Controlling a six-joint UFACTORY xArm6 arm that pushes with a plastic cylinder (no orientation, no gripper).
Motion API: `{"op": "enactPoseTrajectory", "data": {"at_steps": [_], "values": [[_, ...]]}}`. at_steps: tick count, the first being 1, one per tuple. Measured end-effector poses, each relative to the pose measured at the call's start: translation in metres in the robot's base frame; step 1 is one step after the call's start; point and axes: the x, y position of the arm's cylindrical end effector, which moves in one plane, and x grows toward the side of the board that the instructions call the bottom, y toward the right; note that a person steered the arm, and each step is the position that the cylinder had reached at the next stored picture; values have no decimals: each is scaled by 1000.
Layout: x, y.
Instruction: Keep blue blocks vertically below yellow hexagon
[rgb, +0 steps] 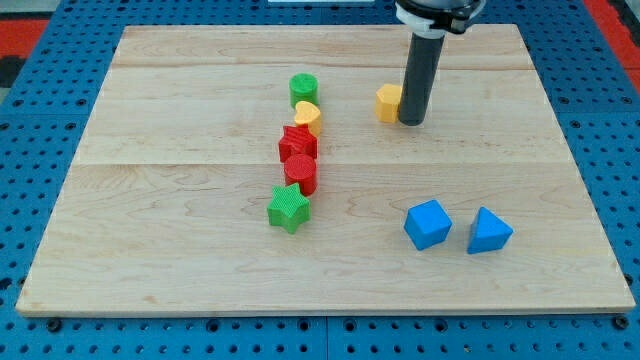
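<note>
The yellow hexagon (388, 102) sits in the upper middle of the wooden board (180, 250). My tip (412, 121) rests right against its right side. A blue cube (427, 224) and a blue triangular block (488, 232) lie side by side near the view's bottom right, well below the hexagon and a little to its right.
A column of blocks stands left of centre: a green cylinder (303, 88), a yellow heart (308, 115), a red star (297, 144), a red cylinder (301, 173) and a green star (288, 209). A blue pegboard (40, 90) surrounds the board.
</note>
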Motion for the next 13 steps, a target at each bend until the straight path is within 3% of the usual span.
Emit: {"op": "enactPoseTrajectory", "data": {"at_steps": [2,3,4,5,7,8,9,11,12,13], "values": [[82,61],[145,110],[187,98],[179,48],[208,4],[177,-11],[138,-11],[157,-13],[153,10],[123,11]]}}
